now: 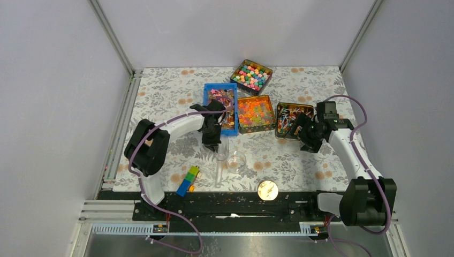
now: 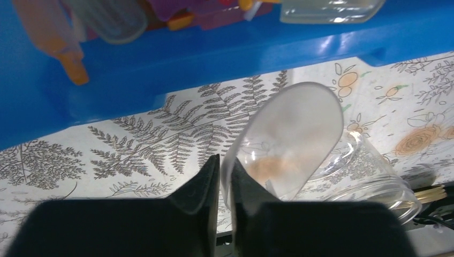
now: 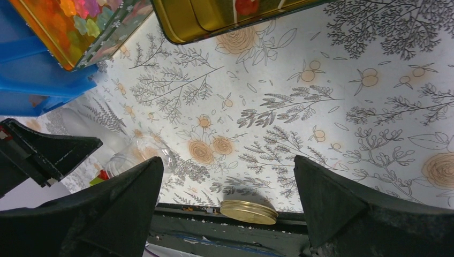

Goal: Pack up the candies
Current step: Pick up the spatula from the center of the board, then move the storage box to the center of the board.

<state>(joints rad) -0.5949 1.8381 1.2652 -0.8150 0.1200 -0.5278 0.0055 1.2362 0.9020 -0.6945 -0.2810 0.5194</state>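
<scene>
Small wrapped candies (image 1: 222, 101) fill the blue tray (image 1: 206, 101). Small lollipops lie in the gold tin (image 1: 293, 119) on the right. My left gripper (image 1: 211, 139) hangs just in front of the blue tray (image 2: 214, 59). It is shut (image 2: 225, 159) on the edge of a clear plastic scoop (image 2: 289, 139), which tilts beside an empty glass jar (image 2: 375, 179). That jar (image 1: 236, 159) stands on the floral cloth. My right gripper (image 1: 308, 135) hovers open (image 3: 227, 160) at the front of the gold tin (image 3: 214, 21), with nothing between its fingers.
A tin of orange gummies (image 1: 255, 113) sits between the tray and the gold tin. A tin of pastel balls (image 1: 251, 74) is at the back. A gold jar lid (image 1: 267, 189) rests at the near edge, and coloured blocks (image 1: 187, 181) lie front left.
</scene>
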